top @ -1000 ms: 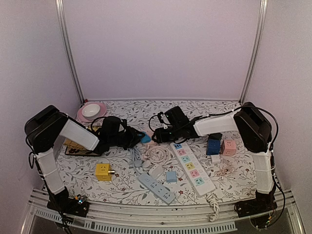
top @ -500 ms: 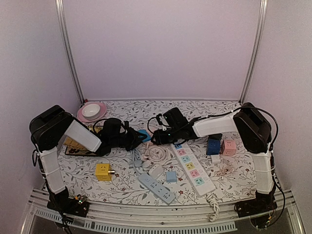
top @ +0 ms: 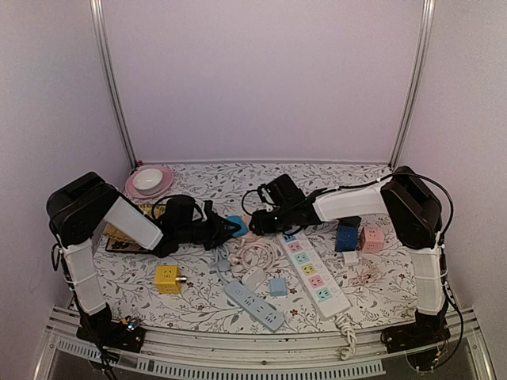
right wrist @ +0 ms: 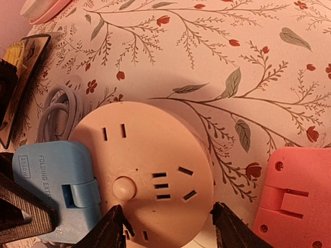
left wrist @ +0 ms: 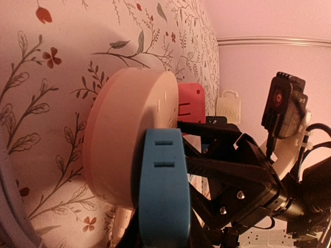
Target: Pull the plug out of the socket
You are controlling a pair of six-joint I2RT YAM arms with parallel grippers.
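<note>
Nearest the arm bases, the counter [top: 198, 305] carries idle hardware: a grey power strip [top: 253, 306], a yellow cube socket [top: 166, 279] and a long white strip with coloured outlets [top: 313, 273]. None of it is touched, and none of it looks to be the job in hand.

The work sits further in, mid-counter, where the two arms meet nose to nose. The left tool [top: 220, 229] is clamped on the blue plug [right wrist: 51, 186], a folding adapter seated in the side of the round socket [right wrist: 139, 165]. One of its black fingers [right wrist: 20, 217] lies against the plug's flank in the right wrist view. The right tool [right wrist: 168, 227] straddles the socket body with a fingertip near the rim on either side, but is not yet closed on it. The split makes sense: one arm is to pin the socket so that it cannot slide, and the other has the plug to draw straight out along its pins.

The plug is not yet off — its body sits flush against the socket wall, with no gap showing in either wrist view. A red plug [right wrist: 295, 196] lies just beside the socket on the far side from the blue one, so the right tool has little room to shift.

Beyond, a dark blue cube [top: 346, 235] and a pink cube [top: 372, 237] sit to the right. A pink plate [top: 135, 188] holding a white bowl [top: 148, 179] rests at the back-left corner — well apart from the pull.
</note>
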